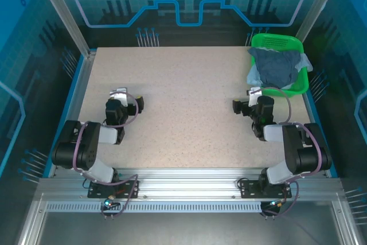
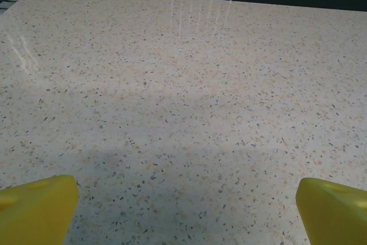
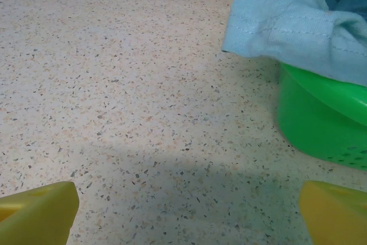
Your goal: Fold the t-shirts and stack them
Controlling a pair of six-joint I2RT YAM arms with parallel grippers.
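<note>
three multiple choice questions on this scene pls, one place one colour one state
1. Where are the t-shirts?
A) in the green basket, far right corner
B) flat mid-table
C) under the left arm

2. Colour of the cloth draped over the basket's rim?
A) red
B) pale light blue
C) white

3. Jaws of the right arm are?
A) shut on a shirt
B) shut on the basket
C) wide open, empty

1 A: top view shows them heaped in it.
2 B: right wrist view shows pale blue fabric over the green rim.
3 C: yellow tips far apart over bare table.
</note>
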